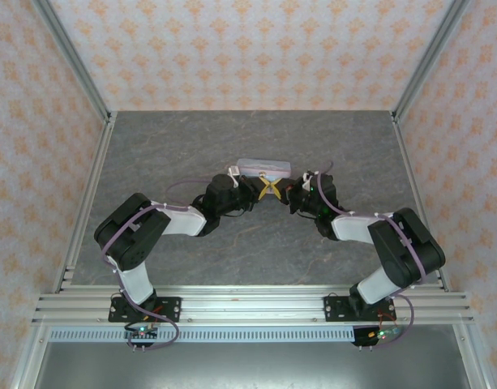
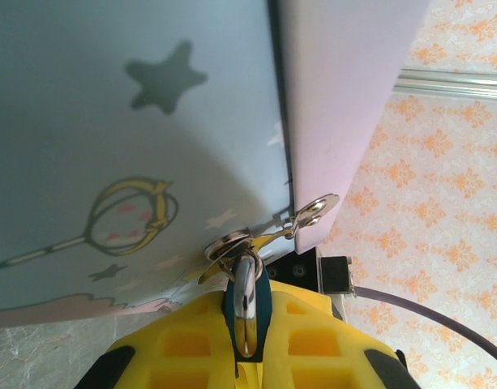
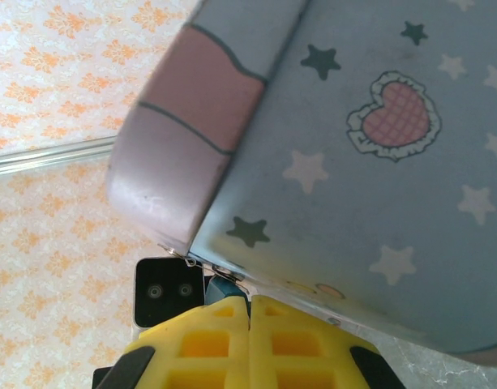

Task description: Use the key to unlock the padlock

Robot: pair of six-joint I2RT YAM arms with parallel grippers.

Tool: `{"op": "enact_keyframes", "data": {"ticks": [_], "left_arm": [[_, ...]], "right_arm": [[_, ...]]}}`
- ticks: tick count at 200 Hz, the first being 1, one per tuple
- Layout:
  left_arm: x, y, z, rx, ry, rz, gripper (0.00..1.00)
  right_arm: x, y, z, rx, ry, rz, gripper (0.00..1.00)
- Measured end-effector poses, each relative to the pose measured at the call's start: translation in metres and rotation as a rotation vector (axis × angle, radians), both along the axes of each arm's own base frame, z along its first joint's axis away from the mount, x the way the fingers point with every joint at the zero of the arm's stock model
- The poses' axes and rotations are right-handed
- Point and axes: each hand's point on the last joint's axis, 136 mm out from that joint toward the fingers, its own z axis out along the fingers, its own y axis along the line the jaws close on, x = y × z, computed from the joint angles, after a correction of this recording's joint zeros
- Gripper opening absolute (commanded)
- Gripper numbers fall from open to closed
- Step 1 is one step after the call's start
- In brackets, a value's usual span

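The pale-blue star-printed tin box sits near the middle of the grey worktop, a little toward 12 o'clock. Both arms reach in to its 6 o'clock side, the left from about 8 o'clock and the right from about 4 o'clock, and their yellow tips meet just below the tin.

Seen from the left wrist, the left gripper has its jaws closed on the padlock. This is a tiny teal body with a shiny shackle, standing upright between the yellow pads. Its top sits against the metal hasp at the tin's edge, at about 12 o'clock from the jaws.

Seen from the right wrist, the right gripper has its jaws pressed fully together right under the tin's rounded corner. I cannot tell whether anything is pinched between them. A sliver of teal shows just beside them at 10 o'clock.
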Motion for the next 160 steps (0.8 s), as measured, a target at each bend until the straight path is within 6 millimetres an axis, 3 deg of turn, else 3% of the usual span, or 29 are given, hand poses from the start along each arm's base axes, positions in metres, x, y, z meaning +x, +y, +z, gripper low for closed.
{"op": "enact_keyframes", "data": {"ticks": [44, 85, 130, 160], "left_arm": [[0.004, 0.004, -0.001, 0.008, -0.003, 0.03, 0.0], [0.002, 0.008, -0.01, 0.037, -0.003, 0.037, 0.0], [-0.007, 0.01, -0.031, 0.073, 0.026, 0.024, 0.0], [-0.008, 0.011, -0.039, 0.09, 0.046, 0.024, 0.0]], "right_arm": [[0.006, 0.005, -0.002, 0.0, 0.002, 0.004, 0.0], [0.006, 0.009, -0.007, -0.006, 0.019, 0.019, 0.34], [0.004, 0.005, -0.011, -0.025, 0.03, 0.033, 0.57], [0.0, -0.004, -0.003, -0.063, 0.006, 0.043, 0.62]]}}
